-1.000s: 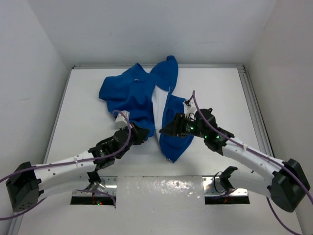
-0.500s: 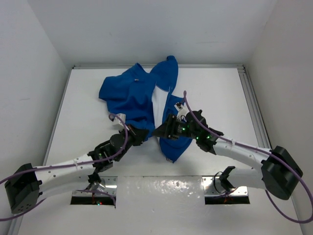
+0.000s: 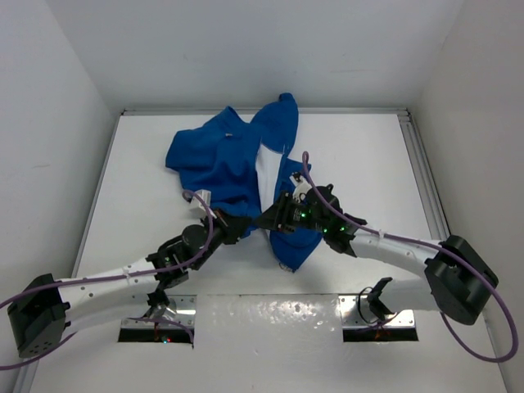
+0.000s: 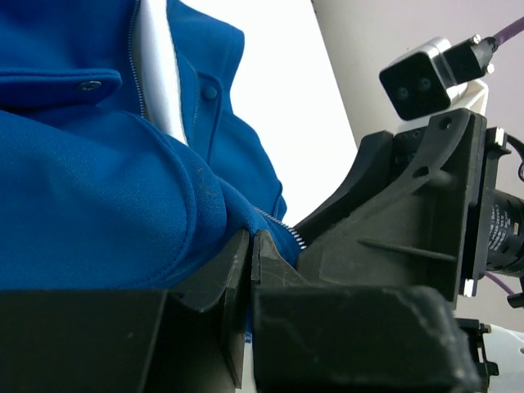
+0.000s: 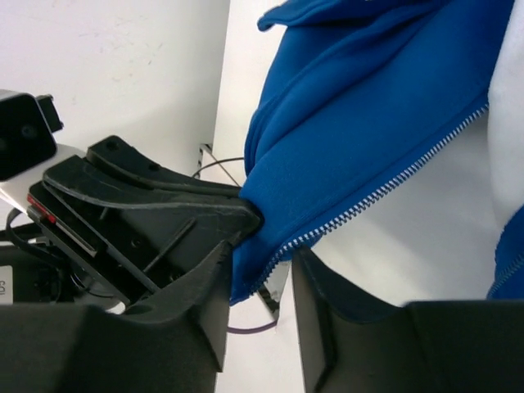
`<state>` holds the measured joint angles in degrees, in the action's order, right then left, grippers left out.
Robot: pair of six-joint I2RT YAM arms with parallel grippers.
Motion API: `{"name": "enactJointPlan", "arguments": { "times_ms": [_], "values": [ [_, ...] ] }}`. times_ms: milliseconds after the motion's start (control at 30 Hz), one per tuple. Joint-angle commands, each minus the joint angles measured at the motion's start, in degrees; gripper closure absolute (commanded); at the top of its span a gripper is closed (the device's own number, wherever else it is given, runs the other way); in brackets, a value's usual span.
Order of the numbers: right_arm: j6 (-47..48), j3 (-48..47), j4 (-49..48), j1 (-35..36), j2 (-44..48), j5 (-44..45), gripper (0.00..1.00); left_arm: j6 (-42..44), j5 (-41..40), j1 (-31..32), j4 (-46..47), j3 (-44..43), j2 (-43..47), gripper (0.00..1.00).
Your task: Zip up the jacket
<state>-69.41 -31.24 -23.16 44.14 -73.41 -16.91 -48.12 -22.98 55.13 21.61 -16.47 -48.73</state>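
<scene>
The royal-blue jacket [image 3: 221, 160] lies open on the white table, its two front panels apart. My left gripper [image 3: 246, 223] is at the bottom corner of the left panel. In the left wrist view it [image 4: 250, 246] is shut on the blue hem, right by the silvery zipper teeth [image 4: 274, 219]. My right gripper [image 3: 268, 219] sits close against it from the right. In the right wrist view it [image 5: 260, 266] is open, with the left panel's zipper edge [image 5: 393, 184] and blue fabric [image 5: 368, 106] between the fingers. The zipper slider is not visible.
The white table [image 3: 368, 147] is boxed in by white walls, with a metal rail [image 3: 422, 172] along the right side. A shiny plate [image 3: 270, 315] sits at the near edge between the arm bases. Purple cables run along both arms.
My right gripper has moved left along the jacket's bottom until it is close against my left gripper. The left gripper has shifted slightly and keeps its hold on the hem.
</scene>
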Motion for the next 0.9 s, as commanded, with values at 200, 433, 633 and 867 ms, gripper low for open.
{"name": "enactJointPlan", "arguments": {
  "times_ms": [200,433,633,867],
  "values": [
    [-2.5,1.8,-11.1,0.5,-2.2,0.1,0.80,-0.4,2.9,0.2,3.6,0.5,1.6,1.00],
    [1.4,3.5,-22.7,0.5,-3.1,-3.0,1.00,-2.9,4.7,0.2,0.5,1.3,5.3,0.63],
    [5.2,0.9,-29.6,0.4,-6.5,-10.5,1.00,-4.6,6.3,0.1,-1.8,1.1,8.1,0.51],
    [5.1,1.4,-35.5,0.3,-6.5,-14.2,1.00,-3.7,3.7,0.1,-6.7,-0.2,13.8,0.54]
  ]
}}
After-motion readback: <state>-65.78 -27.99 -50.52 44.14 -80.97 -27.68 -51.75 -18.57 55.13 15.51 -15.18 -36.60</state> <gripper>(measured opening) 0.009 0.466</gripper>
